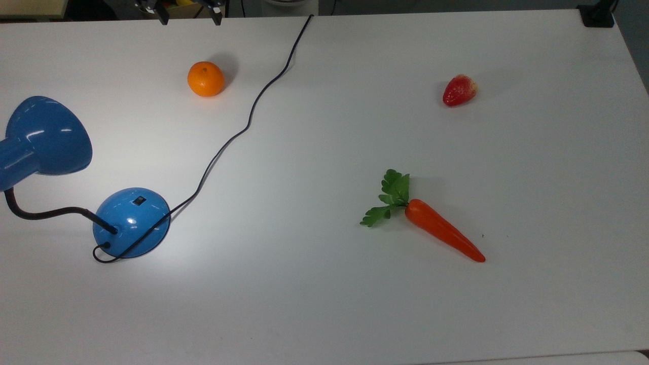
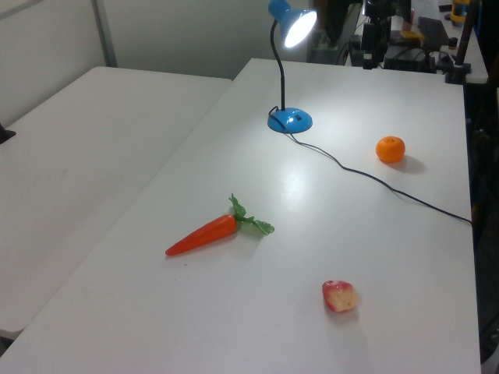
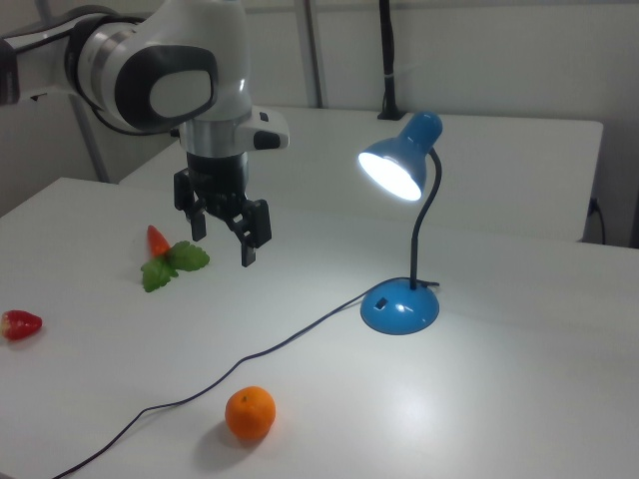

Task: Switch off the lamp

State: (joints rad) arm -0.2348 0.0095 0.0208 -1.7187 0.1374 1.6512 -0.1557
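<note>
The blue lamp has its bell shade at the top view's left, over a black bent neck and a domed base with a small black switch on top. The bulb glows inside the shade and lights the table around the base; the shade also shines in the left view. My gripper hangs open and holds nothing, above the table, well off to the right view's left of the lamp. Its fingertips poke in at the top view's upper edge.
The lamp's black cord snakes from the base across the table to its far edge. An orange lies near the cord, below the gripper. A carrot and a strawberry lie on the top view's right half.
</note>
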